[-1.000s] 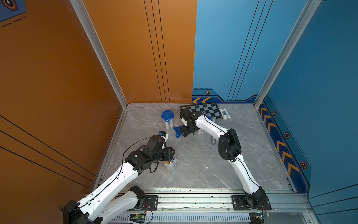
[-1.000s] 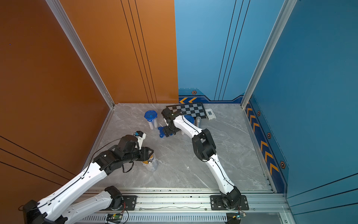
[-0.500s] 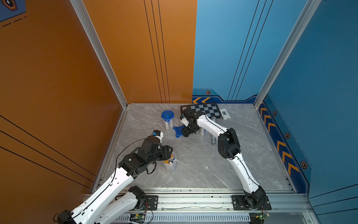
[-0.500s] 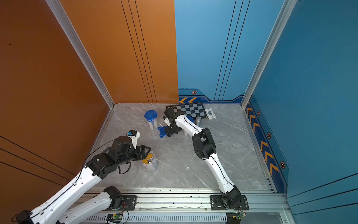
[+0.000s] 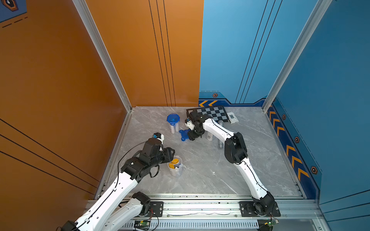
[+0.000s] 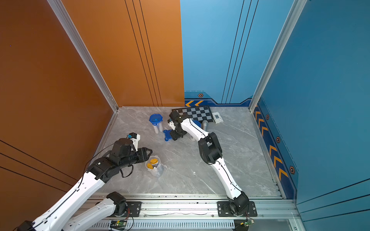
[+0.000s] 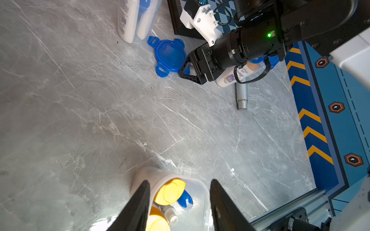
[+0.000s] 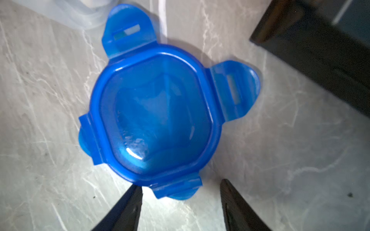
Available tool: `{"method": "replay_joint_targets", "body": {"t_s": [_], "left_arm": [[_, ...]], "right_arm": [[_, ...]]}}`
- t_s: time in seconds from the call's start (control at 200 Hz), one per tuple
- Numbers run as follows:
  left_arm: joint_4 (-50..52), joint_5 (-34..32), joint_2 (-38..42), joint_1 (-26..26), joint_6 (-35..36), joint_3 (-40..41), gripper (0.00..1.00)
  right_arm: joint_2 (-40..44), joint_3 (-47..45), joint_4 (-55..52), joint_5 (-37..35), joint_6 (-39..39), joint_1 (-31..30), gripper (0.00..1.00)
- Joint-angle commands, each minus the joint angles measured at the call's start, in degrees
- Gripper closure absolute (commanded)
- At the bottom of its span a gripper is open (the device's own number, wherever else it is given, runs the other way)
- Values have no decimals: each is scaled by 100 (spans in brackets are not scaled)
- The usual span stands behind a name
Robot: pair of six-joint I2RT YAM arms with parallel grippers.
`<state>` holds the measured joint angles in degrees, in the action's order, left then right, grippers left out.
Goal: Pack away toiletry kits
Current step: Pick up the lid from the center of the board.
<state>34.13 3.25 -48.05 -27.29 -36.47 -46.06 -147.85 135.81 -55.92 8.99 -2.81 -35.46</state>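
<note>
Right gripper (image 8: 181, 185): jaws part-open, empty, set astride the nearest tab of the loose blue lid (image 8: 156, 116), judged the only purchase on a flat-lying lid. Left gripper (image 7: 180, 181): jaws parted, empty, the filled open cup (image 7: 160, 172) just beneath, probably awaiting that lid.

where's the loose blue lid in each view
a top view: loose blue lid on the marble, between lidded cup and right gripper.
a top view: same place.
left wrist: far off, beside the right gripper.
right wrist: fills the view, just ahead of the fingertips.
shared landmark: chessboard, its dark edge near the lid.
</note>
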Motion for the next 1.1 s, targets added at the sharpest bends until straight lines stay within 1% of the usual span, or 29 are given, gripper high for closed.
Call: {"method": "replay_joint_targets", "body": {"t_s": [0.0, 0.26, 0.37, 0.541, 0.746, 0.826, 0.891, 0.956, 1.096], "left_arm": [[144, 275, 24, 165, 94, -22, 50], [153, 385, 24, 386, 65, 27, 51], [155, 396, 54, 450, 67, 65, 52], [164, 304, 75, 542, 61, 70, 56], [188, 273, 24, 672, 105, 43, 59], [197, 274, 24, 717, 99, 38, 59], [200, 264, 47, 740, 83, 45, 59], [205, 256, 67, 768, 70, 64, 59], [204, 256, 104, 803, 65, 73, 59]], "right_arm": [[-306, 59, -81, 320, -51, -36, 37], [-378, 21, -54, 367, -22, -84, 40], [-352, -17, -43, 342, -35, -87, 50], [-321, -28, -43, 263, -44, -90, 54], [-169, -226, -19, 94, -145, -123, 64], [-1, -429, 15, 64, -159, -145, 69], [235, -783, 189, 59, -117, -178, 74], [507, -1176, 415, 60, -72, -215, 76], [1006, -1715, 663, 119, 65, -303, 80]]}}
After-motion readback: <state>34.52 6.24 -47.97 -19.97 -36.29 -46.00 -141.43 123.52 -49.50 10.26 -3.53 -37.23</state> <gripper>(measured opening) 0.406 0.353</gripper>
